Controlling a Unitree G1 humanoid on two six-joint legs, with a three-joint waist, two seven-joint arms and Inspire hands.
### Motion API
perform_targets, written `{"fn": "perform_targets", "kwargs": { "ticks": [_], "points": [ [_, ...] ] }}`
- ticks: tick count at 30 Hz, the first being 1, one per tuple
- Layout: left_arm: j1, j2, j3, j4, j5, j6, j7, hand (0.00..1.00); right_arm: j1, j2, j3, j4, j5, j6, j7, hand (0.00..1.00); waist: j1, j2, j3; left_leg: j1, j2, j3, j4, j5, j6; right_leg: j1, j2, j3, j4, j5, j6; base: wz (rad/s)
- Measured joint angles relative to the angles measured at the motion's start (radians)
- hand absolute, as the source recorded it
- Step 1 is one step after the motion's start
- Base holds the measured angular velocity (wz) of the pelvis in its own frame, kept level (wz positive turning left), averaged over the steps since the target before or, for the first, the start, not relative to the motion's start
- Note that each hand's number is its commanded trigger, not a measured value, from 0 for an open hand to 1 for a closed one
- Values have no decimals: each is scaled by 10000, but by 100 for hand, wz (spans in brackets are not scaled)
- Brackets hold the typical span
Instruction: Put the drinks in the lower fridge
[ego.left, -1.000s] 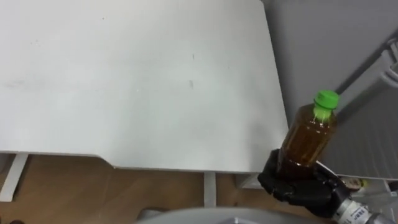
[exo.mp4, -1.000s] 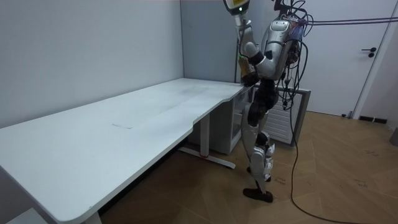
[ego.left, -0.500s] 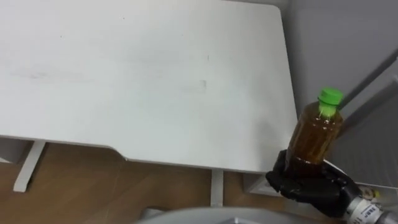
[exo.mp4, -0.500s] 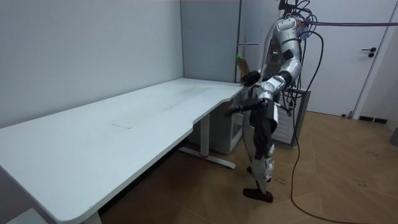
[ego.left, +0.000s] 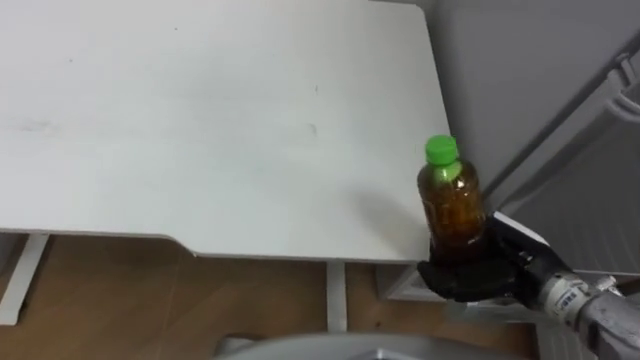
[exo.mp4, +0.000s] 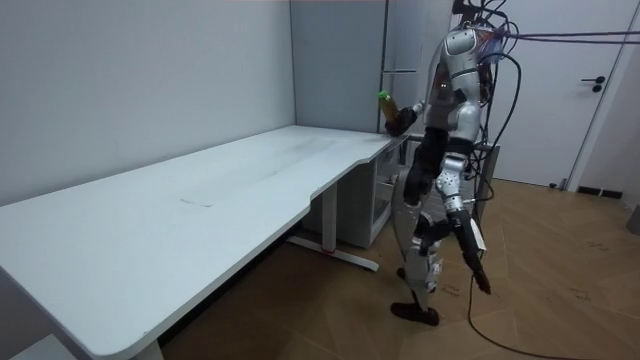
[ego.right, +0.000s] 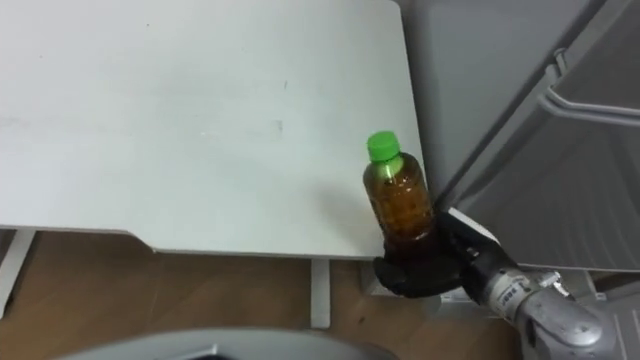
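Gripping green-capped bottle (ego.left: 452, 205) low, upright; right robot hand (ego.left: 475, 278) curled round base, beside counter (ego.left: 200, 120) corner, likely steadying it for carrying.

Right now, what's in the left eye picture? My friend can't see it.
The robot's right hand grips an upright bottle of brown drink with a green cap, near the white table's right corner. Wooden floor shows below the table edge.
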Motion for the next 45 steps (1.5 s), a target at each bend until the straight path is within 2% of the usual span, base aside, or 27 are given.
{"fn": "perform_targets", "kwargs": {
  "ticks": [3,4,5,6,7,9,10,12,15,18,21,24,25,26,27,30,31,32,33,34,36,37,38,39,42,45],
  "points": [
    [-530,-6,5,-8,-26,-411,447,0,-2,395,5,-49,-809,-598,-517,100,-146,56,31,-160,-72,-8,0,60,69,-215,-90,-3,146,11,18,0],
    [-821,-13,-49,32,-6,-623,699,0,-3,574,12,-50,-1357,-841,-860,100,-224,133,55,-186,-107,-11,-1,76,99,-239,-124,6,150,34,55,0],
    [-1017,-33,-210,149,1,-871,885,0,-13,689,33,-60,-2121,-1114,-1262,100,-340,197,37,-234,-149,6,-5,86,135,-306,-168,37,182,49,90,-5],
    [-1142,-39,-211,229,2,-981,953,0,-14,736,33,-62,-2509,-1238,-1493,100,-368,193,59,-252,-169,35,-8,90,155,-356,-191,61,212,57,105,-14],
    [-1290,-55,-204,267,-7,-1155,1124,0,-17,765,30,-61,-3207,-1436,-2006,100,-403,268,49,-276,-207,127,-12,108,194,-421,-246,104,324,56,120,-17],
    [-1410,-90,-205,247,-23,-1431,1393,0,-17,783,16,-58,-3906,-1691,-2419,100,-503,282,42,-330,-256,172,-11,111,227,-566,-303,124,365,56,160,-9],
    [-1451,-162,-220,241,-58,-1630,1566,0,-16,789,16,-34,-4288,-1870,-2659,100,-575,281,13,-401,-296,172,-7,116,272,-643,-315,202,386,47,219,0],
    [-1424,-282,-357,266,-178,-1902,2032,0,-16,790,16,-31,-4663,-2169,-3074,100,-780,286,-17,-582,-382,141,31,117,361,-844,-347,176,483,53,275,5],
    [-1444,-303,-404,243,-526,-2236,2670,0,4,789,24,-4,-4970,-2396,-3694,100,-1017,254,11,-716,-434,127,91,100,429,-922,-391,189,480,87,348,2],
    [-1540,-324,-435,238,-515,-2363,2996,0,42,789,33,244,-5120,-2737,-4294,100,-1117,249,18,-639,-485,120,86,98,471,-877,-439,220,502,115,399,0],
    [-1590,-317,-685,200,-545,-2389,3321,0,189,778,38,566,-5116,-3212,-5265,100,-1257,167,83,-610,-513,112,150,15,573,-827,-481,208,501,68,486,1],
    [-1630,-271,-798,205,-720,-2431,3633,0,188,781,37,1333,-5110,-4246,-6964,100,-1590,150,75,-765,-540,126,288,-76,640,-953,-529,227,536,77,537,0],
    [-1624,-247,-814,206,-719,-2432,3704,0,191,778,36,1501,-5053,-4379,-7428,100,-1668,133,70,-762,-541,126,297,-81,647,-967,-535,217,530,85,547,0],
    [-1606,-170,-816,180,-717,-2430,3804,0,187,785,-19,1867,-4876,-4568,-8522,100,-1783,147,19,-760,-539,143,319,-104,657,-970,-530,232,531,97,553,-6],
    [-1590,-87,-830,60,-715,-2427,3898,0,129,825,-238,2252,-4523,-4566,-9493,100,-1839,103,-9,-765,-522,188,321,-137,654,-963,-513,244,530,104,550,-9],
    [-1520,-36,-864,-444,-701,-2416,4021,0,-194,1016,-1198,2969,-3802,-4499,-11164,100,-1895,70,-153,-757,-479,243,323,-233,632,-962,-479,254,525,104,551,-7],
    [-1509,-37,-863,-707,-701,-2365,4110,0,-287,1166,-1695,3243,-3387,-4515,-11903,100,-1932,73,-214,-738,-449,250,324,-277,616,-922,-463,209,532,103,550,-4],
    [-1491,-38,-873,-1013,-706,-2258,4169,0,-293,1311,-2072,3410,-2820,-4501,-12585,100,-1961,103,-239,-715,-413,294,318,-313,607,-908,-428,204,532,103,550,-3],
    [-1471,-35,-907,-1133,-705,-2222,4180,0,-296,1350,-2176,3545,-2511,-4511,-12946,100,-1987,85,-221,-702,-399,314,305,-326,601,-910,-408,214,530,103,550,-8],
    [-1397,-33,-1080,-1412,-684,-2155,4192,0,-292,1469,-2405,3856,-1913,-4515,-13516,100,-2015,127,-237,-675,-370,362,259,-346,584,-920,-364,241,527,102,550,-12],
    [-1362,-32,-1088,-1849,-673,-1839,4184,0,-198,1714,-2639,4526,-740,-4358,-14180,100,-2015,188,-250,-562,-308,528,140,-388,534,-926,-259,441,531,86,526,-22],
    [-1350,-33,-1114,-1909,-678,-1757,4182,0,-177,1745,-2639,4653,-468,-4289,-14304,100,-2018,216,-249,-533,-302,596,110,-394,524,-923,-225,512,540,77,521,-32],
    [-1312,-33,-1261,-2033,-698,-1574,4153,0,-126,1807,-2636,4888,113,-4206,-14508,100,-2032,243,-203,-456,-301,708,45,-393,519,-924,-166,677,548,72,517,-34],
    [-1307,-33,-1380,-2121,-685,-1430,4087,0,-97,1832,-2637,5227,662,-4140,-14728,100,-2019,267,-207,-391,-293,809,-12,-394,515,-944,-130,766,594,56,507,-28],
    [-1346,-16,-1377,-2218,-674,-1149,3735,0,14,1837,-2674,6160,1891,-3929,-15082,100,-2210,424,-217,-261,-317,837,-111,-423,497,-912,-134,759,691,-63,529,-6],
    [-1342,1,-1381,-2240,-374,-1041,3459,0,154,1863,-2691,6674,2582,-3712,-15089,100,-2265,456,-204,-255,-322,838,-212,-440,470,-935,-127,774,698,-140,525,-1]
  ]
}}
